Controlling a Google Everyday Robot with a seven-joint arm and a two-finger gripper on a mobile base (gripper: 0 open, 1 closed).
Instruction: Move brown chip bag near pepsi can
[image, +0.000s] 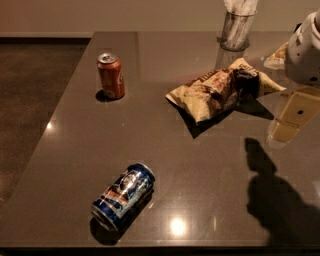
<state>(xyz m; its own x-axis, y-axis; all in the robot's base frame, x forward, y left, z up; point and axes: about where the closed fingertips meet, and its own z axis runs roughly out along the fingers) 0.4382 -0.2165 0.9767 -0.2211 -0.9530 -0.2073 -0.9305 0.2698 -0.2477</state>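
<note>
counter, dark and glossy, fills the single camera view. brown chip bag lies crumpled at centre right, toward the far side. pepsi can lies on its side near the front left edge, well apart from the bag. an orange-red can stands upright at the far left. a tall cup holding something pale stands behind the bag. gripper, pale tan below a white arm, sits at the right edge, just beside the bag's right end. it is open and does not have hold of the bag.

risks, as a judgement:
- the foil is loose and crumpled, so a shallow pinch may slip and drop the bag short of the pepsi can.
- the pepsi can rests on its round side, so a bag swept in low may nudge it and roll it off the front edge.
- a path drifting toward the far left may tip the orange-red can, or end beside the wrong can.
</note>
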